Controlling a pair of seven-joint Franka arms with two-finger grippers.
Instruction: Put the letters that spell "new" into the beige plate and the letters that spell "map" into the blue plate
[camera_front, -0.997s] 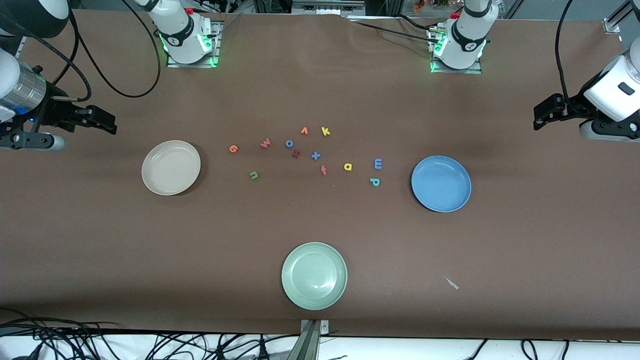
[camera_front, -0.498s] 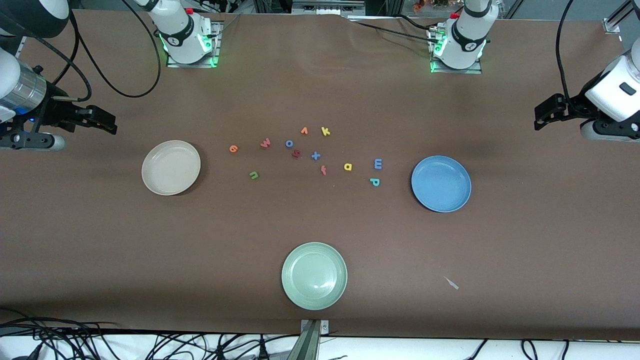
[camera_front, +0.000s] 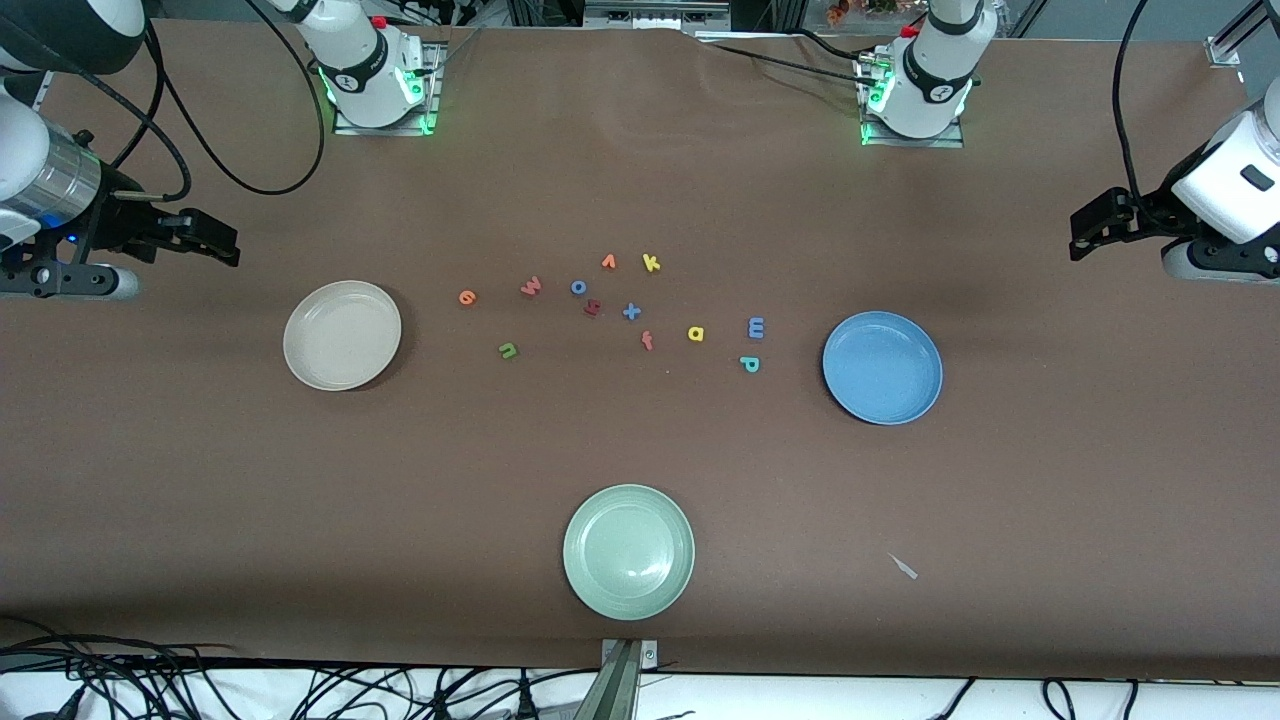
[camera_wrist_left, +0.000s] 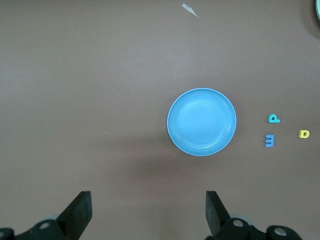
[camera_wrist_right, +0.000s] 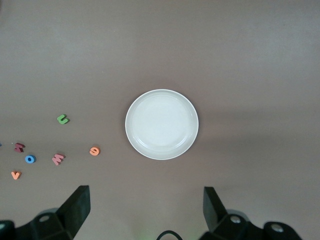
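I have both arms parked high at the counter's ends: left gripper released over bare counter by the blue plate, right gripper released near the beige plate. All three plates are empty. I judge the risk is mis-picks: the pinkish "w" sits close to the blue "o", and the "m" and "p" lie just beside each other.

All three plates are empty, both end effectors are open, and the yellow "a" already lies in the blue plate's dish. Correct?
Not quite. The yellow "a" lies on the table among the other letters, beside the blue "m" and teal "p", apart from the blue plate. The front view shows it. The rest holds.
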